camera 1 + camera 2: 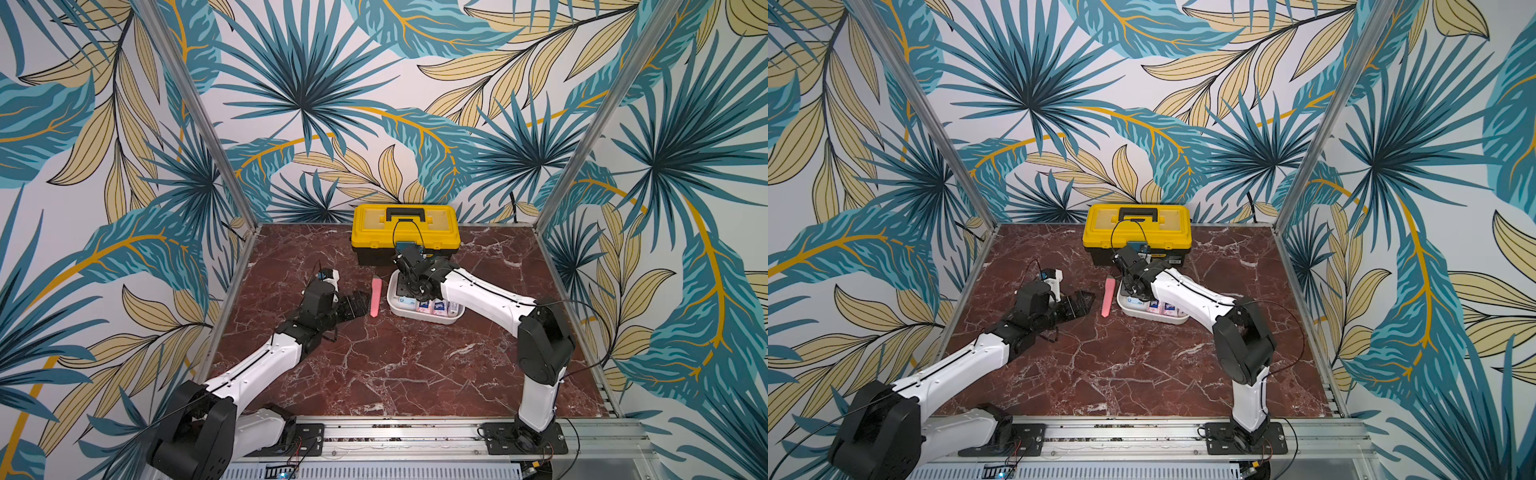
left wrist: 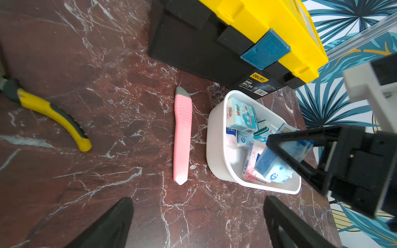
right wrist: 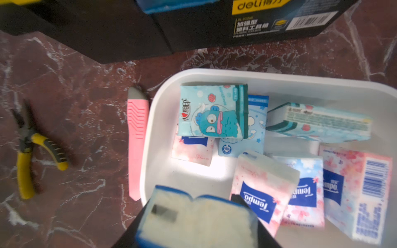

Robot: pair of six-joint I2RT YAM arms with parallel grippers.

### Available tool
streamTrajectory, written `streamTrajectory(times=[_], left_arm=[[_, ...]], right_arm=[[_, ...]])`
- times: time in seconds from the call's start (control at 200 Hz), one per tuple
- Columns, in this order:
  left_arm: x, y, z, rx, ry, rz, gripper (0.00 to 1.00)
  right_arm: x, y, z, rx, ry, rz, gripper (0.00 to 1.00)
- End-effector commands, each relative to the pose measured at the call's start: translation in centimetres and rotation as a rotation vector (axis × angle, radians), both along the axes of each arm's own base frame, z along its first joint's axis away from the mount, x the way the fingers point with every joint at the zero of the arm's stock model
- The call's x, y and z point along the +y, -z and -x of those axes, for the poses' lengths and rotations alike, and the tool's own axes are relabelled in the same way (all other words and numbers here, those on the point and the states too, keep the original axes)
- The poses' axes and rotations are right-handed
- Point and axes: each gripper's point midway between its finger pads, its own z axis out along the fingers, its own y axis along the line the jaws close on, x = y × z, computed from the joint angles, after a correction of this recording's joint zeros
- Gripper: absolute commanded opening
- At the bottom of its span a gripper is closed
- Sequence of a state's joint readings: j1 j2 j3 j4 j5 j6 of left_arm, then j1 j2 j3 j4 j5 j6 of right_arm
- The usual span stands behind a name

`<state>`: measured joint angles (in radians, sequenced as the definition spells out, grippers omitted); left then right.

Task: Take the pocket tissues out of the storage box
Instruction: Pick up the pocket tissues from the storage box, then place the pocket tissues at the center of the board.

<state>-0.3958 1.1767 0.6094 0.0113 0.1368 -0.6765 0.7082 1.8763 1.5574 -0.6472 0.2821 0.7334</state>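
The white storage box [image 1: 419, 318] [image 1: 1154, 321] stands in front of the toolbox and holds several pocket tissues [image 3: 212, 111] in teal, light blue and pink. My right gripper [image 1: 417, 293] [image 3: 193, 212] is above the box and is shut on a light-blue tissue pack [image 2: 277, 165] [image 3: 197, 221], which hangs tilted over the other packs. Pink packs with dark-blue labels [image 3: 264, 189] lie below it. My left gripper [image 1: 359, 301] [image 2: 197, 204] stands open and low over the table, left of the box, with nothing between its fingers.
A yellow-and-black toolbox [image 1: 405, 232] stands right behind the box. A long pink utility knife [image 1: 376, 297] [image 2: 181, 137] lies between my left gripper and the box. Yellow-handled pliers [image 2: 53, 116] [image 3: 28, 158] lie further left.
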Motion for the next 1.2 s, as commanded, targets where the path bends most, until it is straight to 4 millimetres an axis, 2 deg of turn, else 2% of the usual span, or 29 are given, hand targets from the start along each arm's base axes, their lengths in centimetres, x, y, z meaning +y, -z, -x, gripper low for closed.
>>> streamTrajectory(times=[0.0, 0.205, 0.27, 0.396, 0.451, 0.621, 0.796, 1.197], left_arm=[[1.0, 0.4, 1.1, -0.007, -0.004, -0.055, 1.0], [3.0, 0.0, 2.9, -0.018, -0.048, -0.104, 1.0], [3.6, 0.0, 3.6, -0.016, -0.059, -0.119, 1.0], [5.0, -0.1, 4.9, -0.022, -0.096, -0.142, 1.0], [5.4, -0.5, 5.3, -0.037, -0.113, -0.144, 1.0], [6.4, 0.1, 7.0, -0.008, -0.128, -0.153, 1.0], [6.6, 0.6, 7.5, 0.005, -0.157, -0.117, 1.0], [6.6, 1.4, 7.6, 0.028, -0.182, -0.08, 1.0]], right_arm=[[0.5, -0.7, 2.4, 0.048, -0.022, -0.03, 0.55], [4.4, -1.2, 6.4, 0.156, -0.103, -0.164, 0.55], [6.2, -0.7, 8.2, 0.197, -0.142, -0.186, 0.55], [8.4, 0.9, 9.9, 0.254, -0.18, -0.191, 0.55], [9.2, 1.7, 10.2, 0.282, -0.191, -0.193, 0.55], [11.2, 3.6, 10.4, 0.338, -0.215, -0.197, 0.55], [13.1, 6.3, 10.9, 0.403, -0.242, -0.188, 0.55], [13.4, 10.0, 11.5, 0.473, -0.281, -0.125, 0.56]])
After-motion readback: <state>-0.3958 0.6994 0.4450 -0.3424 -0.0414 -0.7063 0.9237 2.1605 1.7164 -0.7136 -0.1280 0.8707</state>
